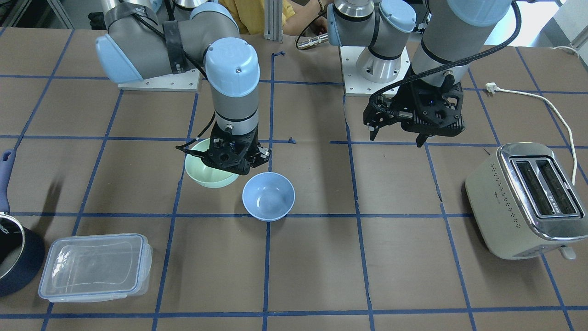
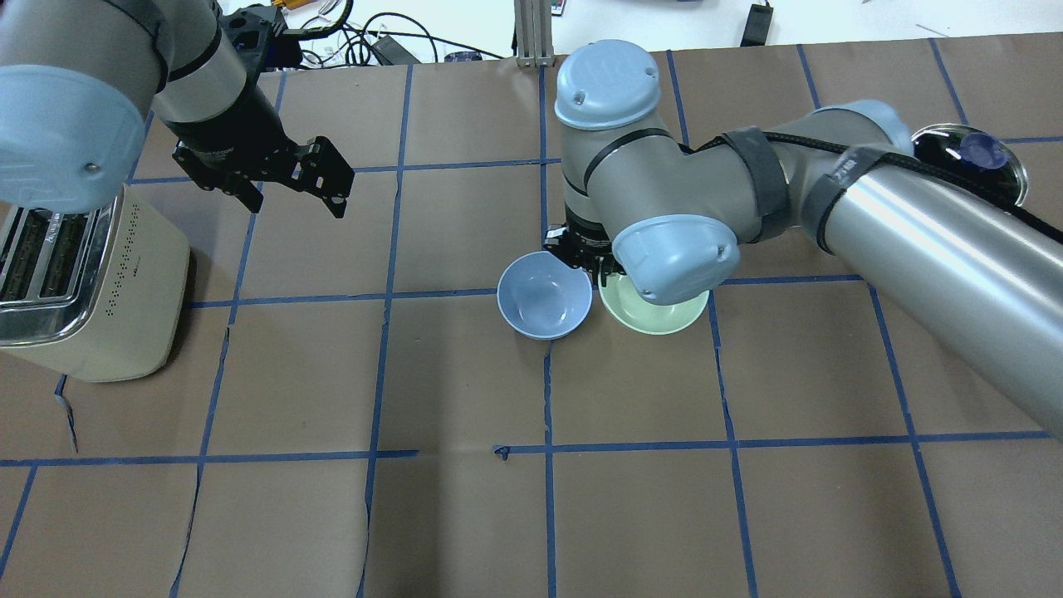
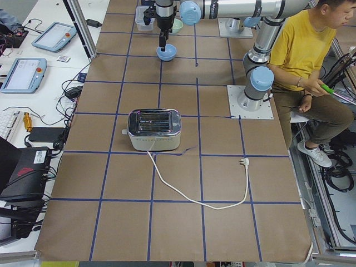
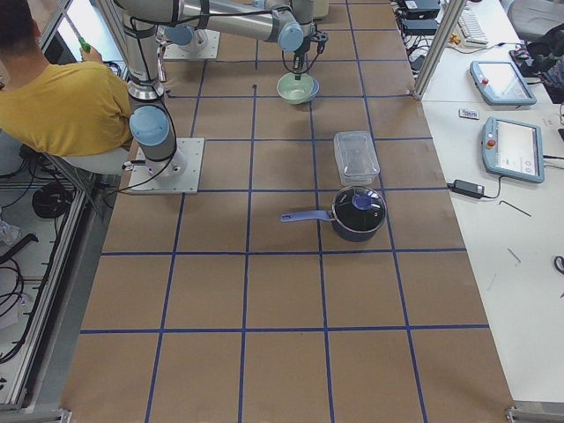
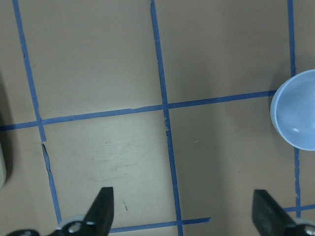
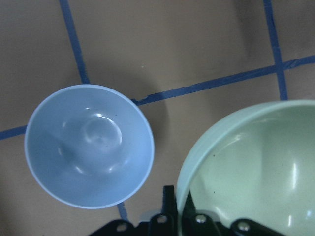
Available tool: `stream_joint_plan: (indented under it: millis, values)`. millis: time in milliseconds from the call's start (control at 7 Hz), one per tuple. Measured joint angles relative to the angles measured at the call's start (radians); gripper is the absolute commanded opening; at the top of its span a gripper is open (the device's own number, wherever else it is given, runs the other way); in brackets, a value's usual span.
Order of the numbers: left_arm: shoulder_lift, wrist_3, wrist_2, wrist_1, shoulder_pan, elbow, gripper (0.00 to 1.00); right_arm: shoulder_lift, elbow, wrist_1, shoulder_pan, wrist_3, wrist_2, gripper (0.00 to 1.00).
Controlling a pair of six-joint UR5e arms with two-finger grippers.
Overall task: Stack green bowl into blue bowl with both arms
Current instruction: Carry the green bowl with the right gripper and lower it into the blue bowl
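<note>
By a corner at the table edge opposite the operator (image 1: 321, 276) lies a clear rectangular plastic box (image 1: 94, 266). Near the table's middle are 2 smooth, round, glossy bowls just beside each other: the blue bowl (image 1: 268, 196), then the green bowl (image 1: 202, 177). The right gripper (image 1: 232, 161) pinches the green rim; only the right wrist view shows 1 finger (image 6: 169, 201) outside the wall. Farther back, the left gripper (image 1: 396, 138) hangs spread wide.

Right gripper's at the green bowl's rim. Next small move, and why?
Probably carry the green bowl sideways over the blue one. The right gripper looks closed on the rim of the pale mint-green round bowl, which is close beside the pale sky-blue round bowl; moving sideways at this height would likely clear the blue one. The left gripper hangs open, away from both.
</note>
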Motion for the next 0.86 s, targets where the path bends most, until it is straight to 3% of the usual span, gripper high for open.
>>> stream_joint_plan:
  millis: [429,857]
  values:
    - [0.000,-0.005,-0.002,-0.004,0.002,-0.001,1.00,0.153,-0.147,0.012,0.076,0.158,0.008,0.00]
    - [-0.002,-0.019,0.000,0.000,0.002,0.006,1.00,0.198,-0.177,0.014,0.096,0.189,0.037,0.00]
